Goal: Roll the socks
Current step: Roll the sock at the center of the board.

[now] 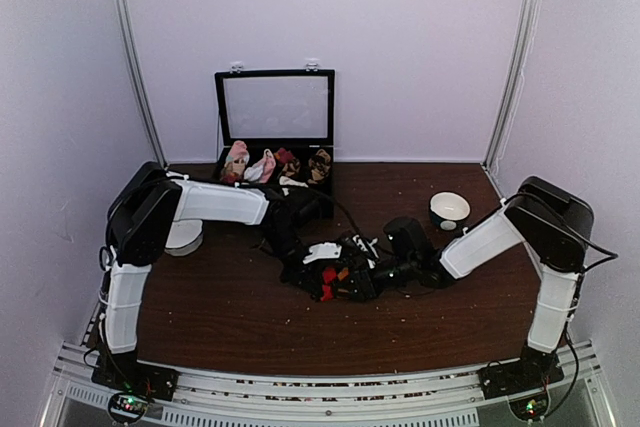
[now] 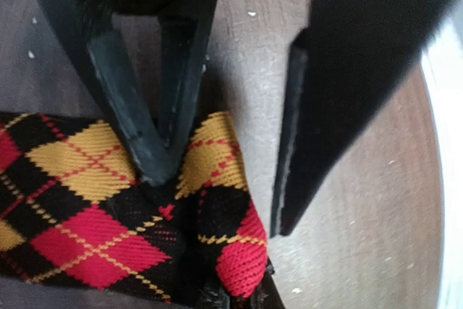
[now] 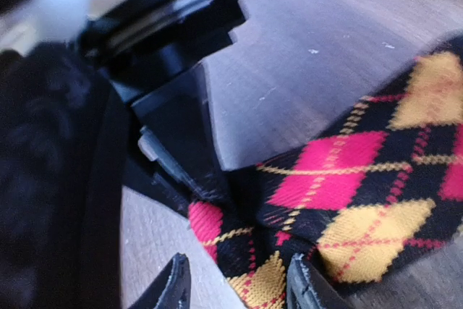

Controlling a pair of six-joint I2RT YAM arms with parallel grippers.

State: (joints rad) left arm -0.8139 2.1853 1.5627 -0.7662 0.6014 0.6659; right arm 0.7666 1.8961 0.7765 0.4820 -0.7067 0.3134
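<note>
1. Black socks (image 2: 79, 208) with red and orange diamonds lie on the brown table (image 1: 230, 317), in front of the box (image 1: 330, 179), near its right corner.
2. Left gripper (image 2: 217, 202) pinches the folded end of the socks between its fingers.
3. Right gripper (image 3: 240, 284) reaches in from the right of the box. Its fingers stand apart, one on each side of the socks, not squeezing.
4. Both grippers are at the same end of the socks, very close together.
5. Small sock bundles (image 1: 265, 165) sit in a row inside the box.
6. A white bowl (image 1: 449, 210) stands to the right of the box.
</note>
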